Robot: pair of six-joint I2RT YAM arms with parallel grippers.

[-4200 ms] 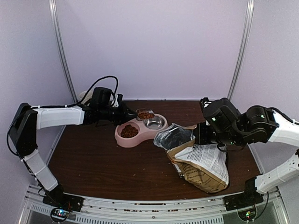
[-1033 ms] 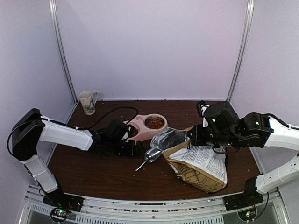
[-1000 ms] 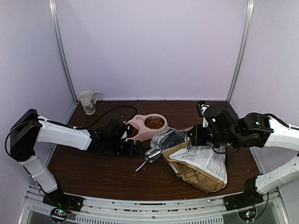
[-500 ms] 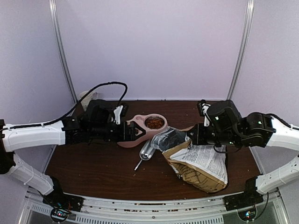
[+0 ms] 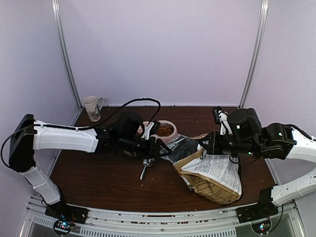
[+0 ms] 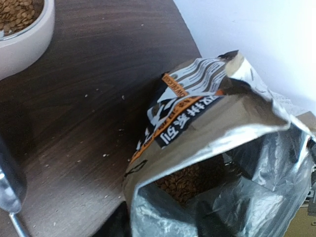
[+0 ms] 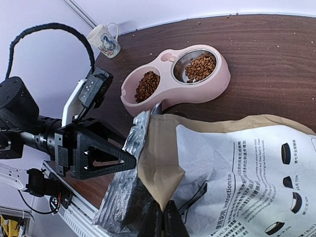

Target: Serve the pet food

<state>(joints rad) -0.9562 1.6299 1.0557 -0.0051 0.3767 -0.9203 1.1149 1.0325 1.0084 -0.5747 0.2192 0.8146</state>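
Pet food fills both cups of the pink double bowl, as one heap and another. More pet food lies deep inside the tan paper bag, whose foil mouth gapes toward the left. My right gripper is shut on a fold of the bag's upper edge and holds it up. My left gripper is at the bag's mouth. Its dark fingers stand apart with the foil lip between them. A metal scoop lies on the table just below that gripper.
A white patterned mug stands in the back left corner. The left arm's black cable loops over the bowl. Crumbs dot the dark wooden table. White walls close in on three sides.
The left gripper has swung right, from beside the bowl to the bag's mouth, and its jaws have narrowed. Earlier it held the scoop over the bowl. The right gripper keeps its hold.
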